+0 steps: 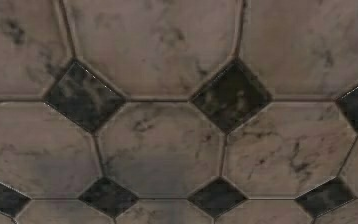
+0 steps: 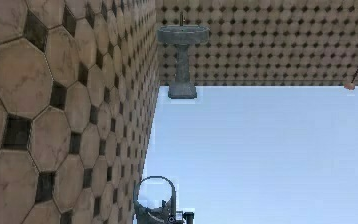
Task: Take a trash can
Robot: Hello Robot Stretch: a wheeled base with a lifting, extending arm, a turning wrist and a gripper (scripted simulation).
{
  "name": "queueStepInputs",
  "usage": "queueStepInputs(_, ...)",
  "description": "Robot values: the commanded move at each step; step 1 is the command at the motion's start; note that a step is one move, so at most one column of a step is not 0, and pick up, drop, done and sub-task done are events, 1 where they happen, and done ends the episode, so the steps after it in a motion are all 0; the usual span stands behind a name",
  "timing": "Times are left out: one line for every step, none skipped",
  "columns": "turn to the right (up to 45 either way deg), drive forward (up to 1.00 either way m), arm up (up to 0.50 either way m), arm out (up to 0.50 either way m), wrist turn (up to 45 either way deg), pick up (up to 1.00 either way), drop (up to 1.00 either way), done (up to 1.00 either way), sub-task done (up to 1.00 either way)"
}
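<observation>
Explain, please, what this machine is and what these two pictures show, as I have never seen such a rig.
It is a wheeled robot with one lifting, reaching arm that ends in a two-finger tool. One camera looks ahead and somewhat down, at brown eight-sided tiles with dark diamonds between. The other looks out to the arm's side: a tiled wall on the picture's left, a pale blue floor, and a pedestal sink against the far wall. At the bottom edge the dark tool shows with a grey curved shape at it; I cannot tell whether it holds anything.
</observation>
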Motion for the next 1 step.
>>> queueStepInputs(0.0,0.00,0.00,0.00,0.0,1.00,0.00,0.00,0.00)
